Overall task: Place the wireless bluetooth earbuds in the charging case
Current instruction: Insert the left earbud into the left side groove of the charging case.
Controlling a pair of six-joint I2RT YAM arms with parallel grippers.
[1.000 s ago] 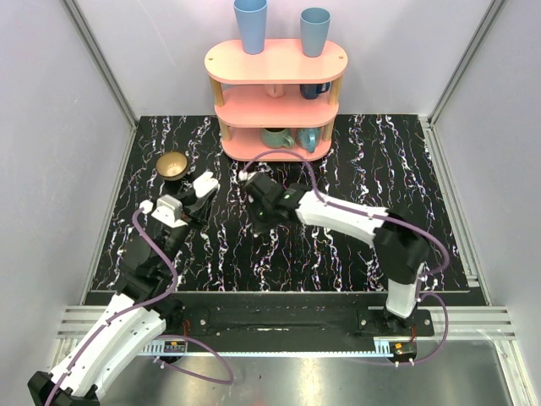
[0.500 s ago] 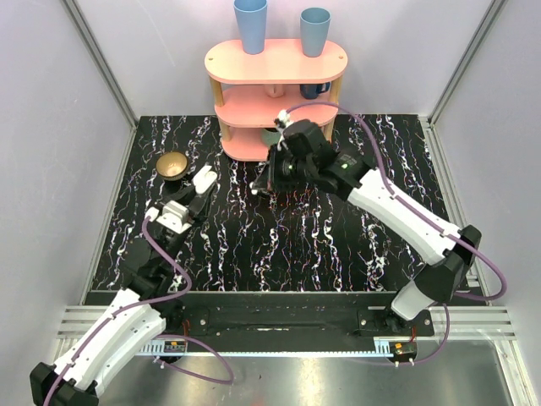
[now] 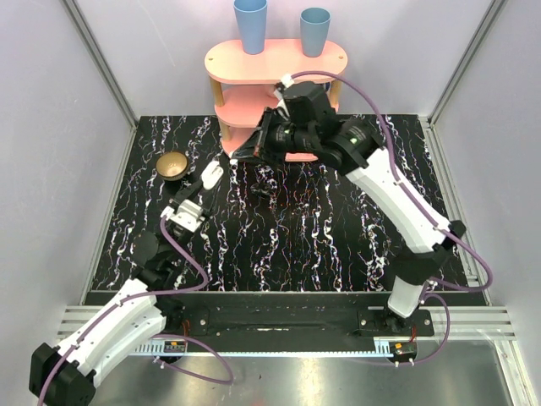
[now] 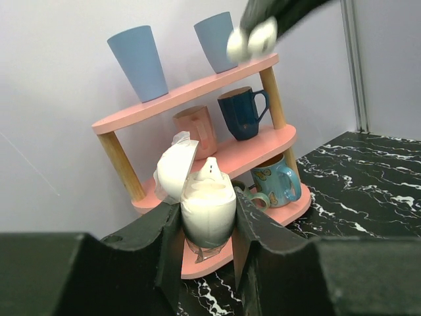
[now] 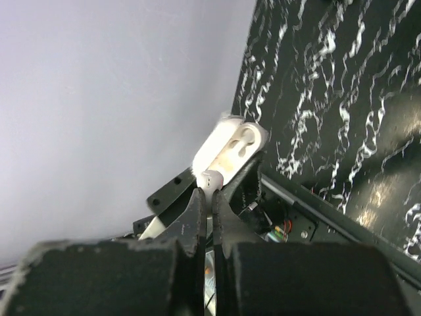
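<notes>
The charging case [image 4: 208, 205] is clamped between the fingers of the left gripper [image 3: 205, 181]. Its lid is swung open toward 10 o'clock in the left wrist view, and one earbud [image 4: 210, 168] is seen standing in it. A second earbud [image 5: 209, 179] is pinched at the tips of the right gripper [image 3: 240, 153], whose jaws are nearly closed. It is held apart from the case, at about 1 o'clock from it in the top view, near the pink shelf [image 3: 275, 85].
</notes>
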